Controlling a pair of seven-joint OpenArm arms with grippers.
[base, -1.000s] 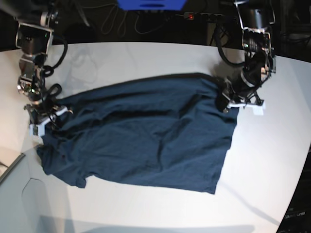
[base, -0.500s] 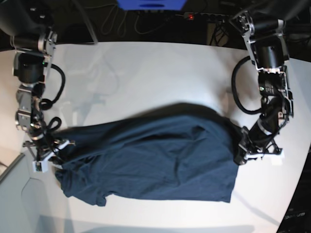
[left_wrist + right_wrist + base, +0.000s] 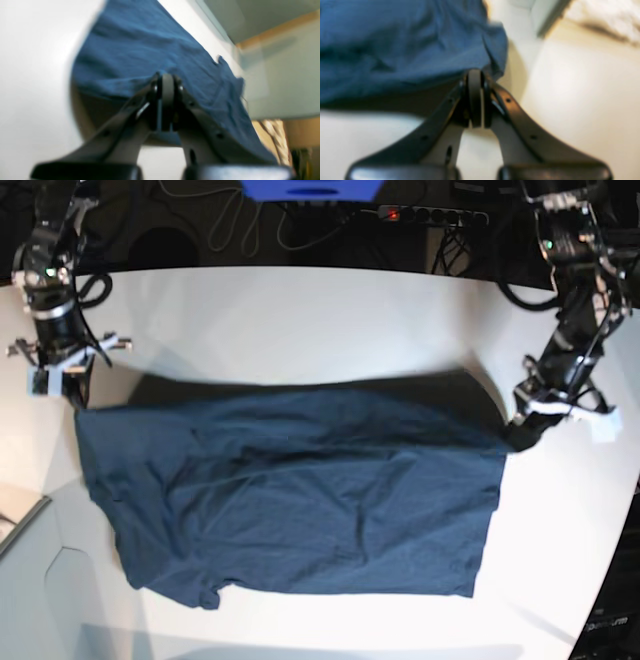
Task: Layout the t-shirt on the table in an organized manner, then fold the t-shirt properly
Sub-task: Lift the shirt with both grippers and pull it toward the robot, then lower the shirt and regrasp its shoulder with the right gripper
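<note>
The dark navy t-shirt [image 3: 290,500] is stretched wide across the white table [image 3: 300,320]. Its far edge is pulled taut between both grippers and casts a shadow behind it, and its near part ends short of the table's front. My left gripper [image 3: 518,430], on the base view's right, is shut on the shirt's right far corner. The left wrist view shows this gripper [image 3: 167,83] pinching the cloth [image 3: 140,50]. My right gripper [image 3: 75,395], on the base view's left, is shut on the left far corner. The right wrist view shows this gripper [image 3: 475,77] pinching blue fabric [image 3: 395,45].
A pale grey box corner [image 3: 40,580] sits at the front left of the table. A power strip [image 3: 430,215], cables and a blue object [image 3: 310,188] lie beyond the curved far edge. White tabletop shows behind the shirt and at the right.
Both grippers have moved towards the far side and further apart while still holding the shirt. The shirt went from bunched and slack to stretched wide with a straight far edge.
</note>
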